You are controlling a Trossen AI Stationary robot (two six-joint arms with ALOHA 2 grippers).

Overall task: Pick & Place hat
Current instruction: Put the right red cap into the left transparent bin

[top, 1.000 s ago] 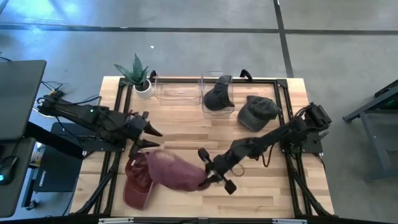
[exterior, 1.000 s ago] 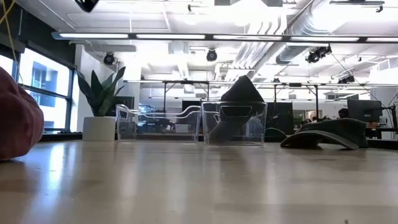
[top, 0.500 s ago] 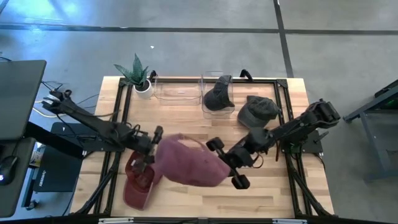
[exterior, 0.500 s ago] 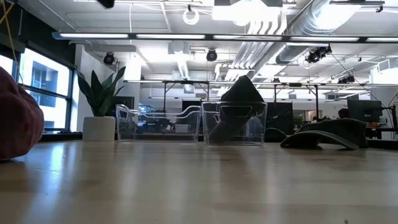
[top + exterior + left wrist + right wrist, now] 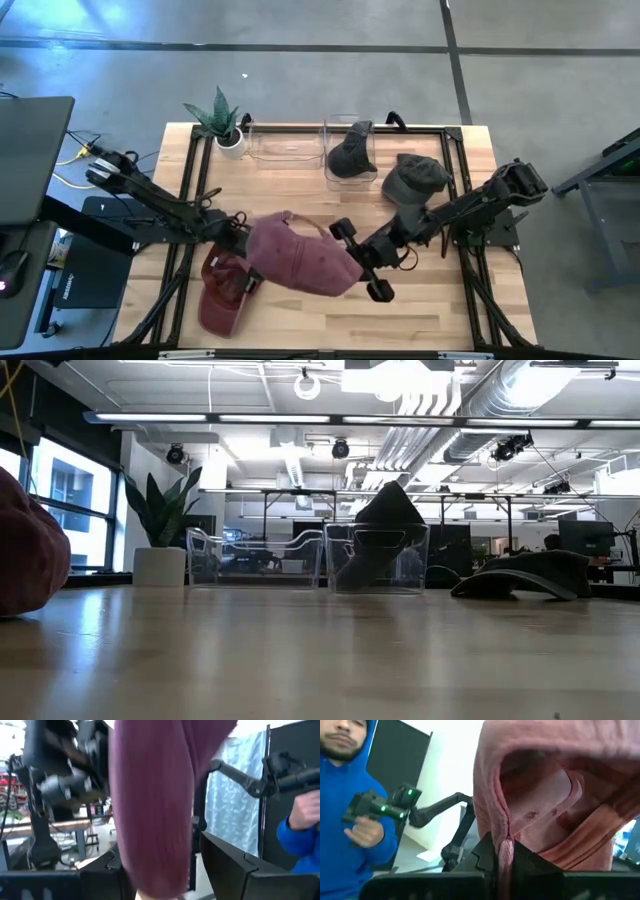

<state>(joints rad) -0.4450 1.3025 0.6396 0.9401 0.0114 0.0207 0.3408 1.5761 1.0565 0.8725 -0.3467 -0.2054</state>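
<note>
One hand holds your maroon hat (image 5: 298, 262) near the bin (image 5: 350, 152): right hand (image 5: 362, 262). Pulling could tear the grip loose.

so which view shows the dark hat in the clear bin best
The high view: the dark hat sits in the clear bin, seen from above. The low view shows it side-on through the bin wall. Neither wrist view shows it.

Bright ceiling glare, blurred wrist views

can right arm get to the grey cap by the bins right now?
Probably not yet: the right gripper holds the maroon hat. The grey cap itself lies uncovered.
</note>
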